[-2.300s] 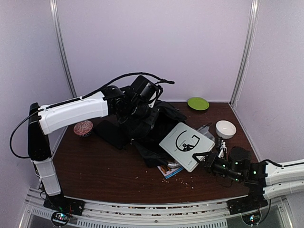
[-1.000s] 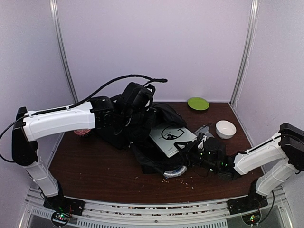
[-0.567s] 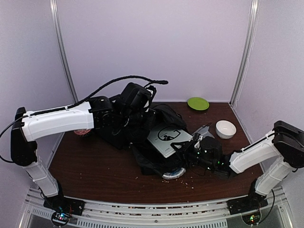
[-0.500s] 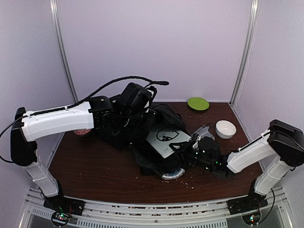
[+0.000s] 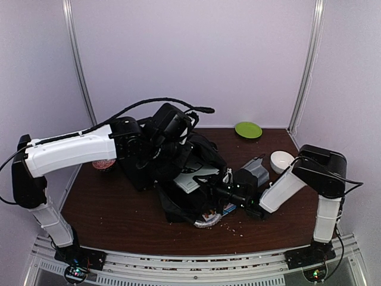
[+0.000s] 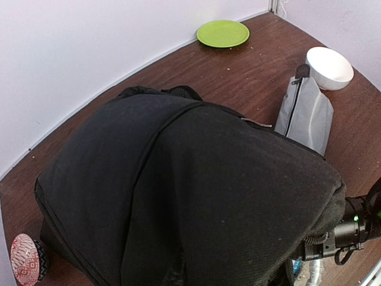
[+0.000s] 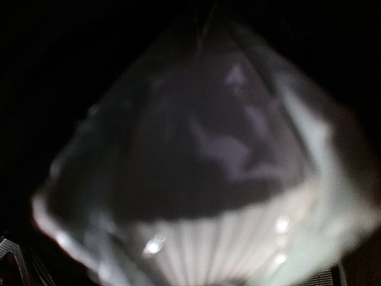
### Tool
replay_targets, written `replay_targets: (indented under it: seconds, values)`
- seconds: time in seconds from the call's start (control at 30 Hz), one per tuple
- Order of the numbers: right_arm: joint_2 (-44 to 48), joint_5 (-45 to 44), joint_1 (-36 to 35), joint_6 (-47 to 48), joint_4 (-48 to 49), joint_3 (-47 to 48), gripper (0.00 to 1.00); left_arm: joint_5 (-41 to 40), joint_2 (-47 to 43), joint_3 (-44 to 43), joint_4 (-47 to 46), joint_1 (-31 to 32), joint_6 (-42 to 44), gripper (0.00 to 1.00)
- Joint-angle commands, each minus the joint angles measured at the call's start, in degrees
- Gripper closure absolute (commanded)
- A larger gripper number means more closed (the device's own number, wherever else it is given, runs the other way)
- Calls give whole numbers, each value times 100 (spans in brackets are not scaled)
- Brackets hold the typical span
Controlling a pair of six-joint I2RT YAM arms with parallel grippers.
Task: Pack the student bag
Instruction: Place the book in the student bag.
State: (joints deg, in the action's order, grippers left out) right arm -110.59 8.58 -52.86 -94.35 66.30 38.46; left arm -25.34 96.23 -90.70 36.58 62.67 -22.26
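Observation:
The student bag (image 5: 189, 156) is a large black backpack lying mid-table with its mouth toward the right. My left gripper (image 5: 169, 142) is clamped on the bag's top and holds the fabric raised. In the left wrist view the bag (image 6: 178, 190) fills the middle of the frame and hides my fingers. My right gripper (image 5: 219, 192) is at the bag's mouth, shut on a white book (image 5: 194, 179) that is mostly inside the bag. The right wrist view is dark and blurred, with the pale book (image 7: 238, 238) right in front of the camera.
A grey pencil case (image 5: 256, 170) (image 6: 305, 113), a white bowl (image 5: 280, 160) (image 6: 329, 59) and a green plate (image 5: 248, 129) (image 6: 223, 34) lie to the right and back. A red patterned bowl (image 5: 102, 164) is at the left. A round lid and blue card (image 5: 209, 218) lie before the bag.
My right arm has pushed the white book leftward from beside the bag into its mouth. My left gripper has kept the bag's top raised.

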Motion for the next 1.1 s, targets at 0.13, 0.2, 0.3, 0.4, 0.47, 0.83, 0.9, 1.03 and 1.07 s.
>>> replay_targets:
  seconds: [0.13, 0.2, 0.3, 0.4, 0.47, 0.83, 0.9, 1.03, 1.07]
  values:
    - [677, 564, 63, 717, 511, 179, 100, 526, -215, -152, -1264, -81, -250, 100]
    - [898, 610, 18, 822, 38, 65, 100, 457, -172, -150, -1275, -222, -294, 100]
    - [1197, 545, -67, 808, -813, -121, 100, 356, -69, -250, -1354, -312, -233, 100]
    - [1384, 265, -222, 682, -1125, -342, 100, 254, 160, -487, -1380, -317, -65, 100]
    - [1467, -4, -308, 495, -1166, -516, 100, 312, 344, -728, -1274, -317, -20, 100]
    - [938, -445, -246, -43, -414, -600, 100, 1632, 293, -692, -1246, -315, -51, 100]
    - [734, -386, -234, -66, -383, -353, 100, 1855, 266, -677, -1171, -305, -40, 100]
    - [481, -357, -218, -7, -678, 24, 100, 2046, 161, -666, -995, -305, 22, 100]
    - [395, -371, -217, -10, -702, 75, 100, 2114, 133, -662, -979, -307, 42, 100]
